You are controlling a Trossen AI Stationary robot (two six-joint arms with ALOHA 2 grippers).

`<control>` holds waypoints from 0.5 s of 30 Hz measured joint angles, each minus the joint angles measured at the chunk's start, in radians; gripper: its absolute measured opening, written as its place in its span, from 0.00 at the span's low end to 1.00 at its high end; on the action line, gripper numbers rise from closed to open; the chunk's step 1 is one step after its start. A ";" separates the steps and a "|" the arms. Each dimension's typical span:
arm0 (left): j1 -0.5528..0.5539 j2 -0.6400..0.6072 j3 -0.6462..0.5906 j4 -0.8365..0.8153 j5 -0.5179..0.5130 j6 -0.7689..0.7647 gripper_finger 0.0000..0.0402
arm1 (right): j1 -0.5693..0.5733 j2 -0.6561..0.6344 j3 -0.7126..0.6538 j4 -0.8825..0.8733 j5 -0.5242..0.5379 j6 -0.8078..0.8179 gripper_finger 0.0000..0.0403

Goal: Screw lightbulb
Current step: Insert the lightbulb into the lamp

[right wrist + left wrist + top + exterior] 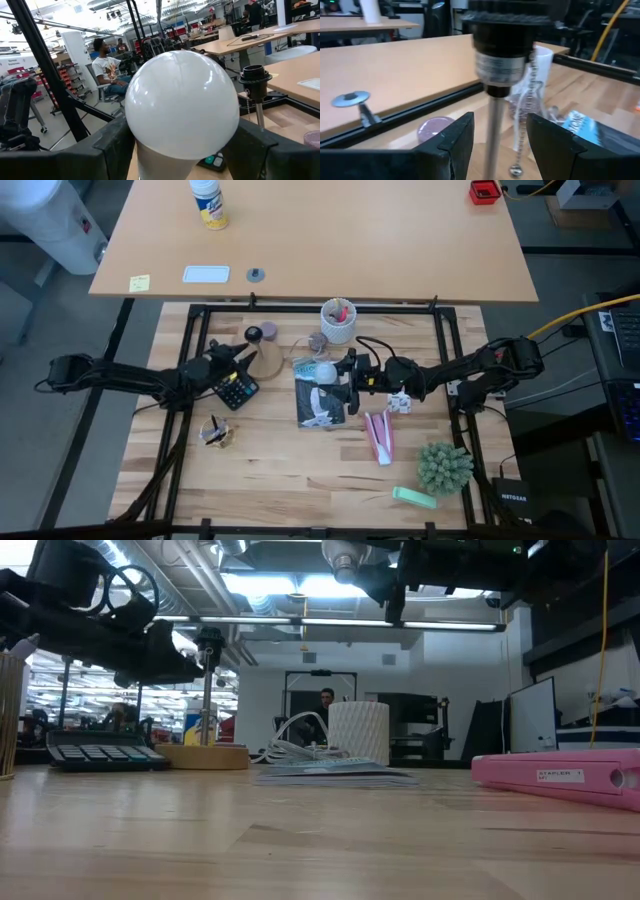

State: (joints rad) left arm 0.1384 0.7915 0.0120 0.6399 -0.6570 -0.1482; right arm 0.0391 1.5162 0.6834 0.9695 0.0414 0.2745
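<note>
Right wrist view puts it plainest: the small white frosted pear-shaped lightbulb (182,102) sits right between the right gripper's (182,150) two dark fingers (112,145), one pressed to each side of its neck, the round end pointing up. So that claw is pinching the bulb, spread only as wide as the glass makes it. Beyond the bulb stands the black socket on its thin metal post (256,85), a short way off and not touching it, and farther back a seated person in a white shirt (107,67) is in the room.

From overhead, the right gripper (335,372) holds the lightbulb (324,371) above a dark booklet (322,402) near the table's middle. Just to the left, the left gripper (243,357) reaches the round wooden disc stand (268,360); its own camera shows the two fingers (452,145) spread on either side of the metal post (495,130), with a gap each side, beneath the black socket (506,37) and its bead chain. A black calculator (236,390) lies just beside it, and a white ribbed cup (338,322) stands farther back by the table frame.
</note>
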 joint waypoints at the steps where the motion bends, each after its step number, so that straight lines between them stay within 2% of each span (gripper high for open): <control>1: 0.009 0.007 0.000 0.002 0.000 -0.002 0.43 | 0.000 0.000 0.000 0.000 0.000 0.000 0.63; 11: 0.060 0.040 0.001 0.011 0.052 -0.008 0.43 | 0.000 0.000 0.000 0.000 0.000 -0.008 0.63; 15: 0.061 0.063 0.002 0.070 0.090 -0.003 0.43 | 0.000 0.000 0.000 0.000 0.000 -0.021 0.63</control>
State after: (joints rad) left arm 0.1997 0.8548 0.0138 0.7100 -0.5666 -0.1511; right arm 0.0391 1.5162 0.6834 0.9699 0.0410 0.2531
